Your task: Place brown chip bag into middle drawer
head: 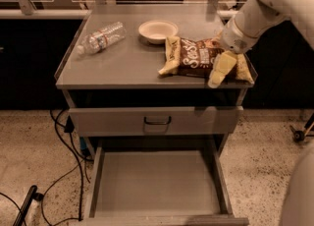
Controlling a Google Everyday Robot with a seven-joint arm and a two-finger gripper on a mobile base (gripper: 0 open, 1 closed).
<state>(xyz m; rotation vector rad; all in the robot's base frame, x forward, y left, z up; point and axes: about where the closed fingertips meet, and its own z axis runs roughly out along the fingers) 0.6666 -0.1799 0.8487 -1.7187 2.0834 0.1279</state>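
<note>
The brown chip bag (pixel 194 58) lies flat on the cabinet top (pixel 122 65), right of centre, with cream-yellow ends and white lettering. My gripper (pixel 219 54) comes in from the upper right and sits over the bag's right part. One cream finger (pixel 220 69) hangs down in front of the bag and the other shows just behind it, so the fingers are apart with the bag between them. The middle drawer (pixel 157 183) is pulled out below, a shallow grey tray with a bare floor.
A white bowl (pixel 158 30) stands just behind the bag's left end. A clear water bottle (pixel 101 38) lies at the top's left. A closed drawer with a dark handle (pixel 157 120) sits above the open one. Cables (pixel 68 171) trail on the floor at left.
</note>
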